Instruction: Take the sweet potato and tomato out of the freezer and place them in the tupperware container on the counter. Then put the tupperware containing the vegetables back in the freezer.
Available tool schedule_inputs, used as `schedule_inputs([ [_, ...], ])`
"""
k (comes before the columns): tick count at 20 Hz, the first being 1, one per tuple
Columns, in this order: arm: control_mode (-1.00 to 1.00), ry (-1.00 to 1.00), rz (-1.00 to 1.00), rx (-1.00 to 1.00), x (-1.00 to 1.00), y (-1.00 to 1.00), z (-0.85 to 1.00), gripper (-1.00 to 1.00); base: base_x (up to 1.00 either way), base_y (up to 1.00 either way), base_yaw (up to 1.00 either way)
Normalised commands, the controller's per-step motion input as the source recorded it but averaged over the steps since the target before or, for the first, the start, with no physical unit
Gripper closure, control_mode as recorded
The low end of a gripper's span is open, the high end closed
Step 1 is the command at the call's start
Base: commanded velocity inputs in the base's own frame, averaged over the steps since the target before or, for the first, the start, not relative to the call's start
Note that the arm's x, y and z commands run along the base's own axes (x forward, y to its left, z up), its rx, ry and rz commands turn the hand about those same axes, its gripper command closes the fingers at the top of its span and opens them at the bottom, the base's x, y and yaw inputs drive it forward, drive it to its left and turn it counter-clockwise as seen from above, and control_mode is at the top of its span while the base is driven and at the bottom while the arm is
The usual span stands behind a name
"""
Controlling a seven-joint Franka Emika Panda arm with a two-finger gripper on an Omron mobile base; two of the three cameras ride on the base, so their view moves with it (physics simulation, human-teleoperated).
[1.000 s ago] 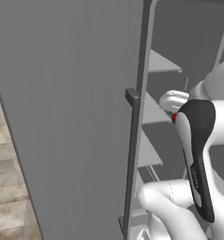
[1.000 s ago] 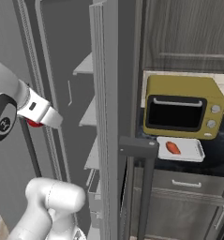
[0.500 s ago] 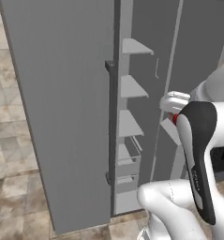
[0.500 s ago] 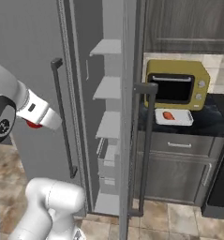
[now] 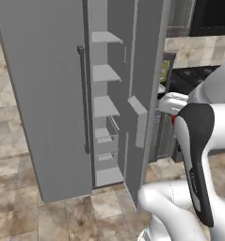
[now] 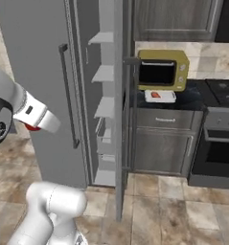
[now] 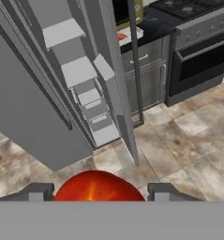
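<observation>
Between the fingers [image 7: 38, 191], the tomato [image 7: 98, 186]

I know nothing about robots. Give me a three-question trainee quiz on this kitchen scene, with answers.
1. True or false: the right freezer door stands open.
2. What sits between the gripper fingers: A) tomato, B) microwave, C) nothing?
3. Fill in: the white container on the counter holds an orange-red ____.

Key: 1 true; 2 A; 3 sweet potato.
</observation>
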Motion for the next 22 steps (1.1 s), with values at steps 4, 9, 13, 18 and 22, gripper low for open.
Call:
schedule_inputs([
  [4,1.00,0.00,0.00,0.00,0.00,0.00,0.00,1.00,-0.53,-1.00,-0.05],
  [9,1.00,0.00,0.00,0.00,0.00,0.00,0.00,1.00,-0.09,-1.00,-0.02],
  [13,1.00,0.00,0.00,0.00,0.00,0.00,0.00,1.00,0.22,-1.00,0.00],
  [18,1.00,0.00,0.00,0.00,0.00,0.00,0.00,1.00,0.82,-1.00,0.02],
  [22,1.00,0.00,0.00,0.00,0.00,0.00,0.00,1.00,1.00,-0.77,0.10],
])
